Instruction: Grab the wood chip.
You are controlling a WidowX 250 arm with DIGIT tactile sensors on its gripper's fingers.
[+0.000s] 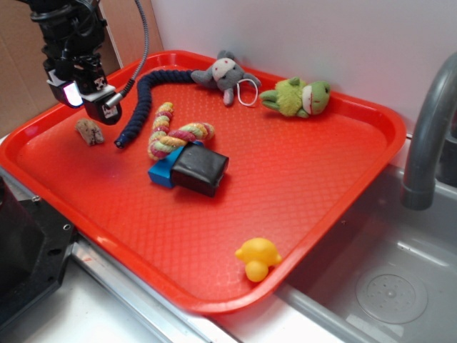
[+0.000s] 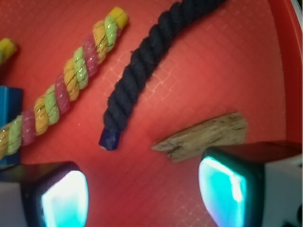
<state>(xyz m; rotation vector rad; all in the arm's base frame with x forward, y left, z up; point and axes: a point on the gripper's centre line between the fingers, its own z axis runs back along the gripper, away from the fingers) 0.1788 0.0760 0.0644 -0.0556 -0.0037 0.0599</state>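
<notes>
The arm reaches down at the tray's (image 1: 335,207) left; end effector (image 1: 91,100) spread, empty, above the wood chip (image 2: 201,137), a rough tapering sliver beside the dark twisted rope (image 2: 142,66).

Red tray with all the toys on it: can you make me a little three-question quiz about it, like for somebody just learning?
1. True or false: the pincer is already squeezing the wood chip.
2. In the wrist view, which lies nearer the wood chip: A) the navy rope, B) the rainbow rope?
3. Fill in: the yellow rubber duck sits near the front edge of the red ____.

Key: 1 false, it is open with the chip lying free by one finger. 2 A. 3 tray.
</notes>
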